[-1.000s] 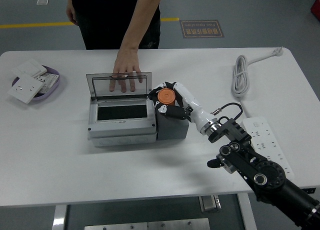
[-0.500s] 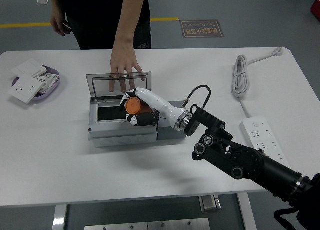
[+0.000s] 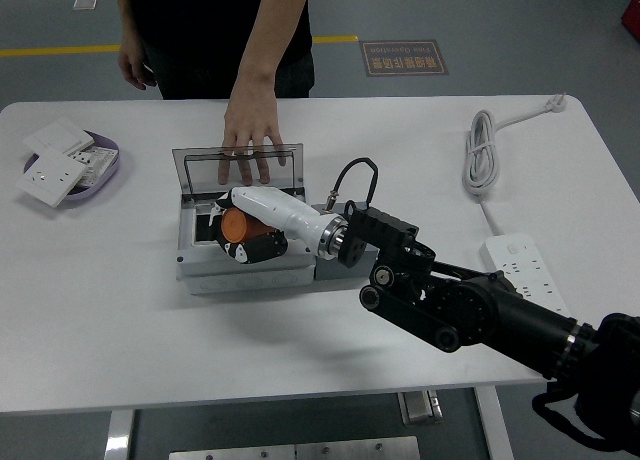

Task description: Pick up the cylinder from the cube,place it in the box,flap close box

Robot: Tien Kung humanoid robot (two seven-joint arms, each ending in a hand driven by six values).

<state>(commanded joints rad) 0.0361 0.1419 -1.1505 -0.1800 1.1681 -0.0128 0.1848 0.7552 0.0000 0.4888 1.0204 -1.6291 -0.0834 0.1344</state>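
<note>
My right hand (image 3: 240,232) is shut on the orange cylinder (image 3: 237,224) and holds it over the dark inside of the grey box (image 3: 240,270). The box's clear smoked lid (image 3: 240,170) stands open at the back. A person's hand (image 3: 248,140) rests on the lid from the far side. The dark grey cube (image 3: 345,268) stands right of the box, mostly hidden behind my right arm (image 3: 450,305). My left hand is out of view.
A purple tray (image 3: 100,170) with white wall switches (image 3: 45,175) sits at the far left. A coiled white cable (image 3: 485,150) and a white power strip (image 3: 530,270) lie on the right. The person stands at the table's far side.
My right hand carried the orange cylinder left, off the cube and over the open box. The person's hand stayed on the lid.
</note>
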